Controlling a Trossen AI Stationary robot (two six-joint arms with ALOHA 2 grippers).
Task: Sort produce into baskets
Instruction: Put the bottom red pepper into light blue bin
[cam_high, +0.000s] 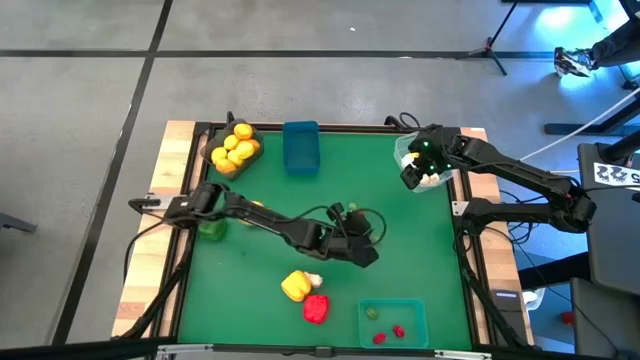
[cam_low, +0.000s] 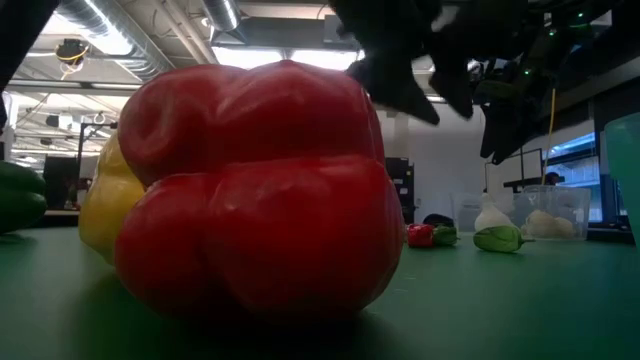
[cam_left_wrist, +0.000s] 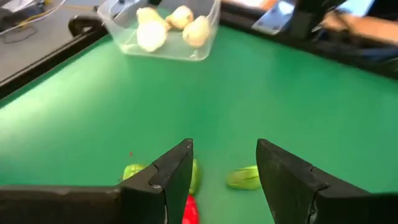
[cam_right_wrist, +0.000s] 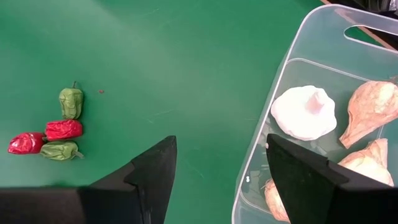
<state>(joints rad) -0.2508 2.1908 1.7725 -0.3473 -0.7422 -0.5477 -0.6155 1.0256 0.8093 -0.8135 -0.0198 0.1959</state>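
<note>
The left pincer (cam_left_wrist: 222, 180) hangs with its fingers apart over small green and red peppers (cam_right_wrist: 62, 129) in the middle of the table (cam_high: 260, 180). The right pincer (cam_right_wrist: 219, 180), also apart and empty, is above the rim of the clear basket (cam_right_wrist: 292, 56), where the garlic pieces (cam_right_wrist: 305, 112) lie.

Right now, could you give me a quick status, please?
Left hand open above small peppers. Right hand open at clear bin. Nothing held, path clear.
</note>
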